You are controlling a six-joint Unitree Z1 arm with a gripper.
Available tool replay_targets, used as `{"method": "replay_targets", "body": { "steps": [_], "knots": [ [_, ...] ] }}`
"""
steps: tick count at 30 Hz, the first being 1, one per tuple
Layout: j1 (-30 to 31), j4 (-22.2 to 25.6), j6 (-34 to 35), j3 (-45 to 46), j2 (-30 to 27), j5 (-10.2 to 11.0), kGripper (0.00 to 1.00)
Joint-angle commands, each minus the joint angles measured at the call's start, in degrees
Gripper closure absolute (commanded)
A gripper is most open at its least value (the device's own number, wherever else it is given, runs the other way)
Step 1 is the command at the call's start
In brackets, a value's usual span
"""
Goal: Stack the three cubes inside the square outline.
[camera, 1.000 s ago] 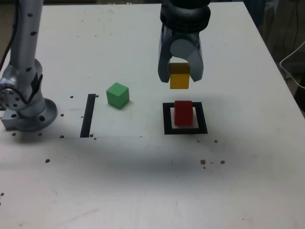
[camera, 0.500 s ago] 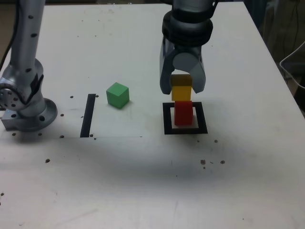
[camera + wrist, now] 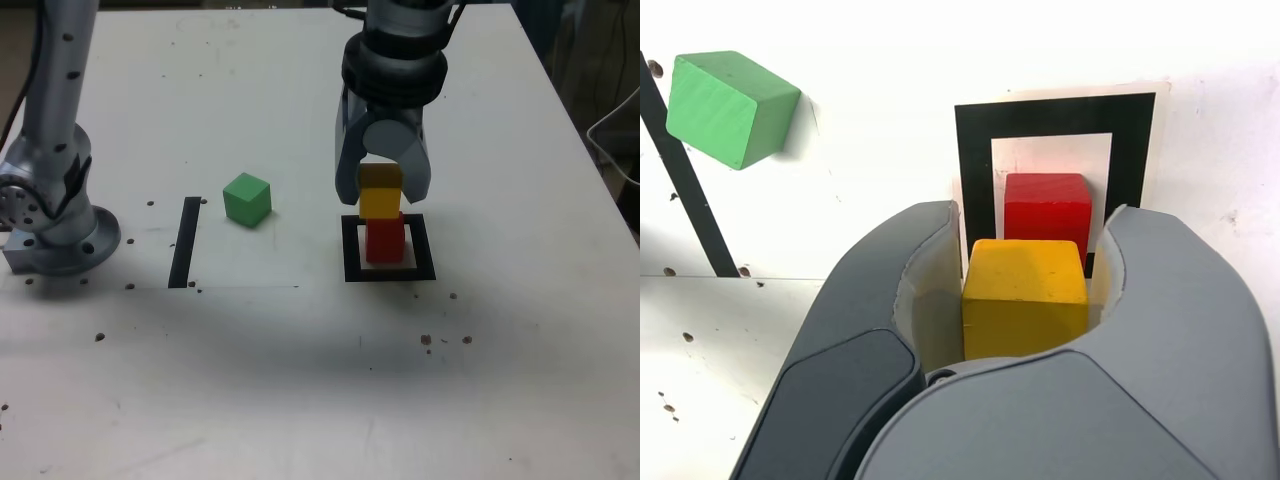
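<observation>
- So the end effector [image 3: 381, 190] has the yellow cube [image 3: 380, 191] pinched between its fingers, one pad on each side.
- Yellow sits right down at the tips, poking out past them a bit, and from the exterior view it covers part of the red cube [image 3: 385, 240].
- Can't really tell from here if yellow and red are touching.
- Red is on the bench [image 3: 300, 360], inside the black square outline [image 3: 425, 250], just beyond the fingertips and not gripped by anything.
- The green cube [image 3: 247, 200] is off on its own, well apart from the end effector, over toward the exterior view's left.
- It's sitting between the square outline and that straight black strip [image 3: 185, 243], closer to the strip.
</observation>
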State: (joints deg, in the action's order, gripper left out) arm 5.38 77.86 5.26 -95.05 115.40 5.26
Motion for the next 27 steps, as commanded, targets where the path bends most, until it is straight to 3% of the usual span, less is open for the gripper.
{"method": "replay_targets", "body": {
  "steps": [1, 16, 27],
  "knots": [
    [0.08, -0.07, 0.10, 0.12, 0.10, -0.13, 0.89],
    [0.07, -3.14, 0.29, 1.82, 1.60, -0.52, 0.89],
    [0.07, -3.21, 0.54, 1.82, 2.07, 0.59, 0.89]
  ]
}}
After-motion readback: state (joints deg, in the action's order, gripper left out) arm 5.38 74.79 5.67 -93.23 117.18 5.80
